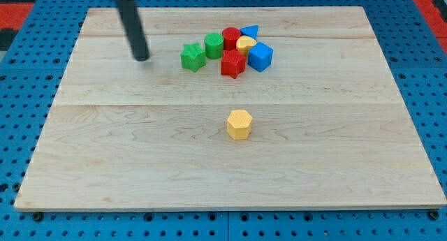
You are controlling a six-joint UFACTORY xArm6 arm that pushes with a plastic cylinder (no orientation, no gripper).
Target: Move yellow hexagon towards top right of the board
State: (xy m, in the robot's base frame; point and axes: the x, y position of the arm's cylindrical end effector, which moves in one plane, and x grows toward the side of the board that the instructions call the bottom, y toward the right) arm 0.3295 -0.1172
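The yellow hexagon (239,123) lies alone near the counter (140,164) centre, well apart from my tip (142,59), which stands farther back toward the top-left corner. The tool is a bare rod, touching nothing, just left of a green star (193,56).

Bright even light, soft shadows, sharp focus.

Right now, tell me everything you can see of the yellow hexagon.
The yellow hexagon is a small six-sided block, plain matte yellow, lying flat on the wooden board with its top face up. It sits alone just below the board's middle, touching nothing else. The block cluster lies towards the view's top; my tip is far off, up and to the view's left.
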